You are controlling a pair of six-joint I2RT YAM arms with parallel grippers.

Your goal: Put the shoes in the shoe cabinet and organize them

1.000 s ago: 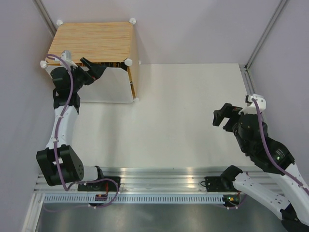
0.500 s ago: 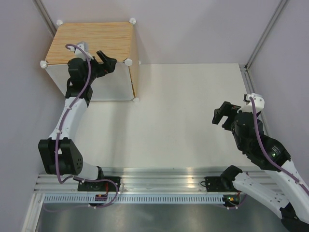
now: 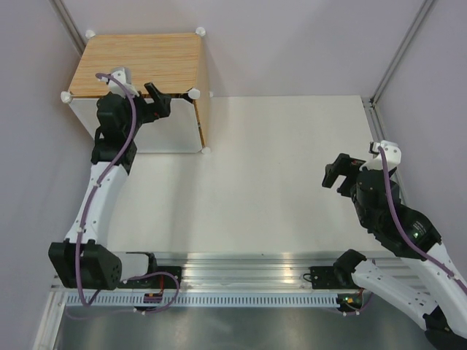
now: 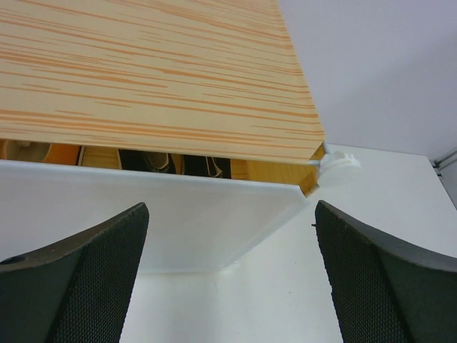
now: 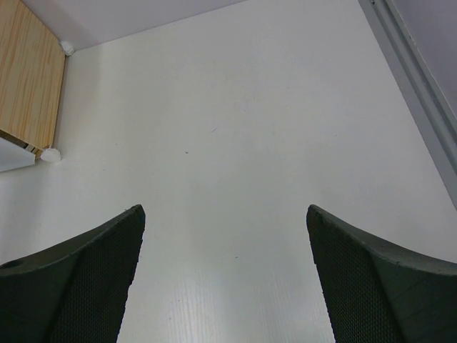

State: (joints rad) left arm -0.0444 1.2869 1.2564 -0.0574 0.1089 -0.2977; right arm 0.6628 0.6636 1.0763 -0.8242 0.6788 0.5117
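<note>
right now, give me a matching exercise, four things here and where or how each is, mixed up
1. left black two-finger gripper
2. right black two-finger gripper
3. white front door panel
4. dark shoes

A. inside the light wood-grain shoe cabinet, seen through a gap
B. open above the white table, apart from the cabinet
C. ajar, gap along its top edge
D. open at the cabinet's front top edge

Pairs: 1-D, 2-B, 3-C, 4-A

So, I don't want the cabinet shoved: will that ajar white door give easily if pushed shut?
Probably. The door looks like a thin sheet with a gap at its top edge, so it should swing in lightly and may flex. The cabinet is a broad cube tucked into the corner, so tipping or sliding far seems unlikely.
</note>
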